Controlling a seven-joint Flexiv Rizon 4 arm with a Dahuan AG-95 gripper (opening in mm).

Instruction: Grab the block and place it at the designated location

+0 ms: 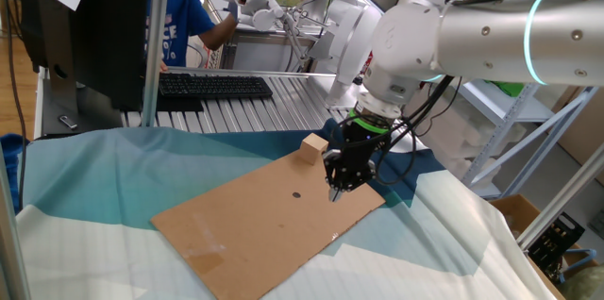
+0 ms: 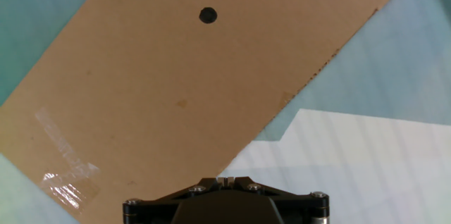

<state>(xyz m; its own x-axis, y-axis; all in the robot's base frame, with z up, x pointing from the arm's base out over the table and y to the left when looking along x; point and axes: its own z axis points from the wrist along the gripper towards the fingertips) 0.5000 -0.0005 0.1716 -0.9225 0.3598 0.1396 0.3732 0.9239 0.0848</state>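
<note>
Black keyboard point(image 1: 212, 86): way back on the left, parked on the ribbed metal surface point(image 1: 283, 111) behind the cloth.
Teal and white cloth point(image 1: 85, 187): draped over the worktop, under pretty much everything up front.
Clear tape patch point(image 2: 67, 168): stuck on the near-left end of the cardboard, shiny and wrinkly in the hand view.
Flat brown cardboard sheet point(image 1: 255, 220): lying diagonally on the cloth, far corner pointing up toward the right.
Small black dot point(image 1: 295, 195): marked on the cardboard around mid-sheet, just left of the jaws and apart from them.
Light wooden block point(image 1: 312, 149): sitting on the far corner of the cardboard, nothing touching it, behind and a bit left of the jaws; seen only in the fixed view.
Jaws: clenched together with nothing in them, pointing straight down, tip well above the cardboard near its right edge; not touching it.
White and silver robot arm point(image 1: 491, 36): coming in from the upper right, black wrist section bent down over the sheet.
</note>
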